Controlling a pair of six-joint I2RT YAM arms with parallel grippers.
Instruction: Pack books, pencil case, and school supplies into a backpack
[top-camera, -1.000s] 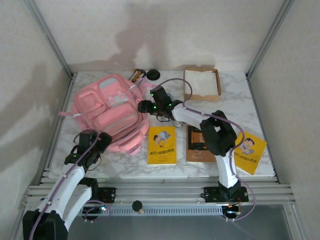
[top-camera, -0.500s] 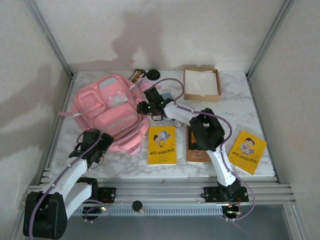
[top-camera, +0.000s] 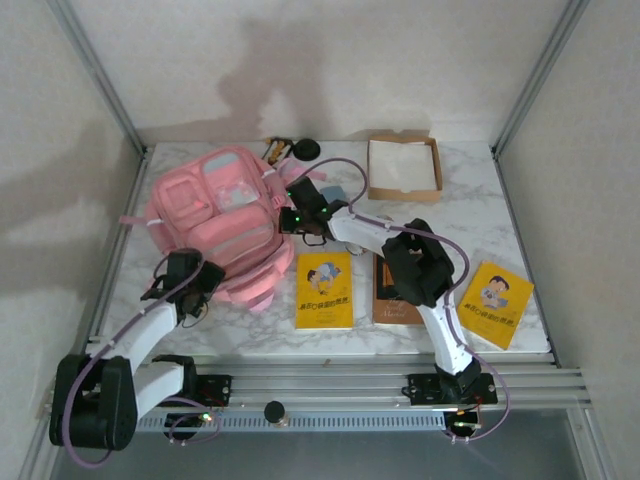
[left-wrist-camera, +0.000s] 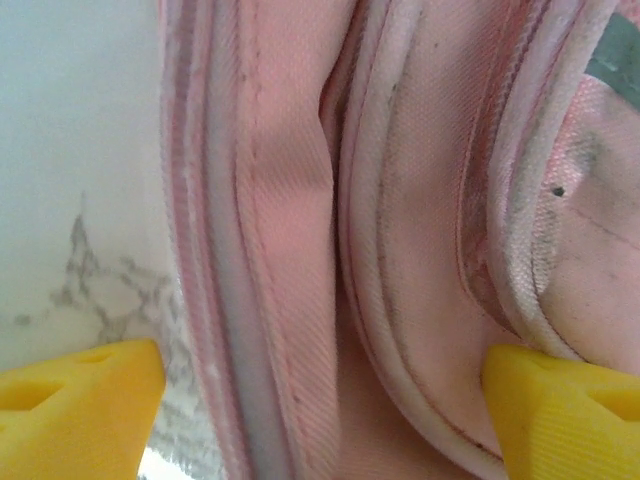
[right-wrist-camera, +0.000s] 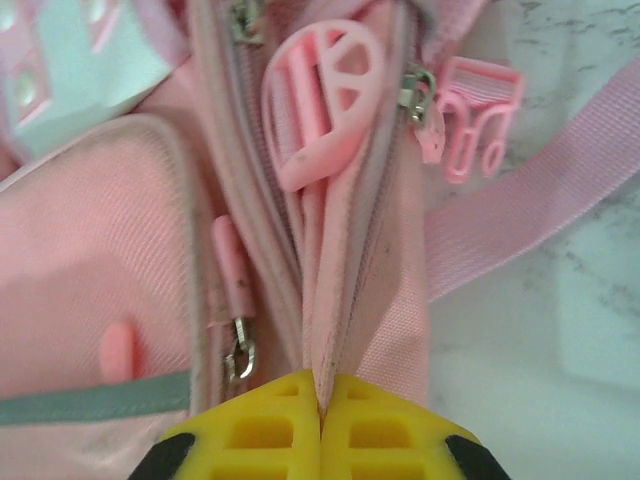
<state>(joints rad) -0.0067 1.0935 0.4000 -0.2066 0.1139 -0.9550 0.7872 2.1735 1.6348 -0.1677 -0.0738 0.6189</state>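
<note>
Seen from above, the backpack (top-camera: 215, 225) lies flat on the left half of the table (top-camera: 470, 215) with its front pockets up. It is pink with pale grey-blue panels. To its right along the near side lie a yellow book (top-camera: 324, 290) just beside its corner, a brown book (top-camera: 392, 297) partly under the right arm, and a second yellow book (top-camera: 497, 304) near the right edge. A tray (top-camera: 404, 166) sits at the far side.

The right gripper (top-camera: 297, 215) is at the backpack's right edge and the left gripper (top-camera: 185, 285) at its near-left corner. How the jaws stand is too small to read from this view.

The wrist cameras show that detail. The right jaws are clenched on a thin fold of pink fabric beside the zip. A zipper pull (right-wrist-camera: 238, 358) hangs to the left of the fold, and a pink buckle (right-wrist-camera: 478, 118) on a strap lies over the marble.

The left jaws stand wide apart and grip nothing — they straddle the backpack's piped seams. One fingertip (left-wrist-camera: 80, 405) is over marble and the other is against pink cloth. The cloth shows grey smudges near the seams.
</note>
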